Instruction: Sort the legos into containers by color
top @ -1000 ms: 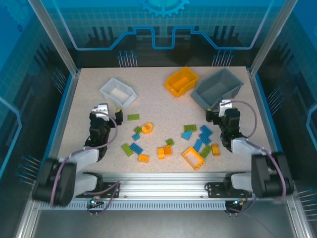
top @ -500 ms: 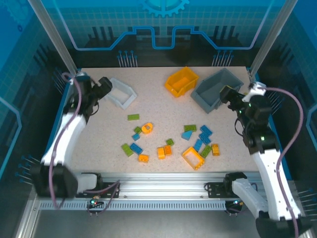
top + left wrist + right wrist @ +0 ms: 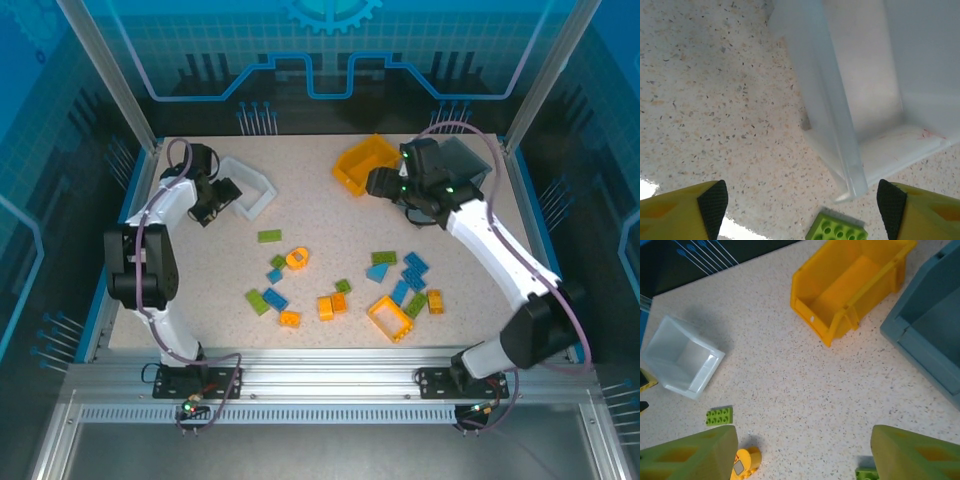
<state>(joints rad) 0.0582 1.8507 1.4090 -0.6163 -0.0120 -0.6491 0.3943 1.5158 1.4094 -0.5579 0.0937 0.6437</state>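
A speckled, stone-like surface [image 3: 330, 225] lies inside a blue-lit enclosure. We see the legos [image 3: 328, 307], glossy studded bricks in blue, green and orange, scattered across its near middle, among them an open square frame [image 3: 390, 318]. At the far side stand the containers: a translucent white bin [image 3: 830, 100], an orange-yellow bin [image 3: 850, 290] and a grey bin [image 3: 935, 325], all smooth plastic. The left end effector [image 3: 801, 205] hovers at the white bin's corner with its fingers apart; the thin wall seems untouched. The right end effector [image 3: 802, 455] hangs over bare surface, spread wide and holding nothing.
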